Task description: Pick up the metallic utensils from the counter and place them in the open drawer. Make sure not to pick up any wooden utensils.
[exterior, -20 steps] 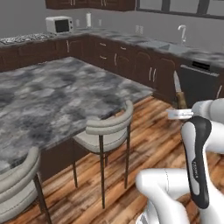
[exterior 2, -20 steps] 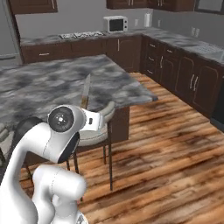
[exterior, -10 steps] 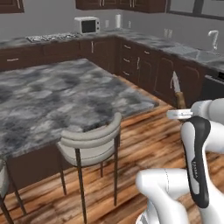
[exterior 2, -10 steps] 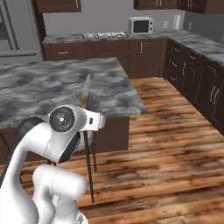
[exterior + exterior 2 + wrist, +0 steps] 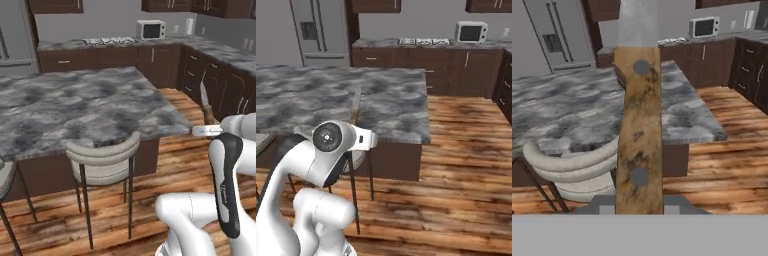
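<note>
The knife (image 5: 639, 115) is being held upright by the gripper (image 5: 639, 206), whose jaws are closed on the lower end of the brown handle — the silvery blade is pointing up. In the left base view the knife (image 5: 205, 103) is being carried in the air to the right of the counter (image 5: 75, 107), apart from its marbled top, above the wooden floor (image 5: 170, 165). A pale-backed stool (image 5: 104, 165) is standing at the counter's near edge.
</note>
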